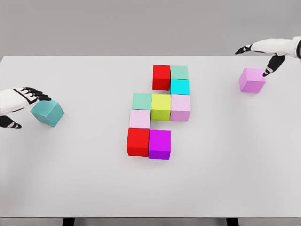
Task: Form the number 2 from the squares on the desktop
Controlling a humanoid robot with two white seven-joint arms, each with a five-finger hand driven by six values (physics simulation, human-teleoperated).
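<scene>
Nine cubes sit packed together mid-table: a red cube point(161, 76), a teal-green cube point(179, 72) and a cyan cube point(179, 86) at the top. Below them is a row of green point(141, 100), yellow-green point(161, 106) and pale pink point(180, 108) cubes. Under that come a pale pink cube point(139, 118), a red cube point(138, 141) and a magenta cube point(159, 144). A loose teal cube point(47, 113) lies at the far left, with my left hand point(29, 109) open right beside it. A loose violet-pink cube point(252, 80) lies at the far right. My right hand point(254, 61) is open, one fingertip at that cube's upper right corner.
The white table point(84, 179) spans the view, with its front edge near the bottom of the picture and its back edge against a grey wall. Both loose cubes sit well apart from the cluster.
</scene>
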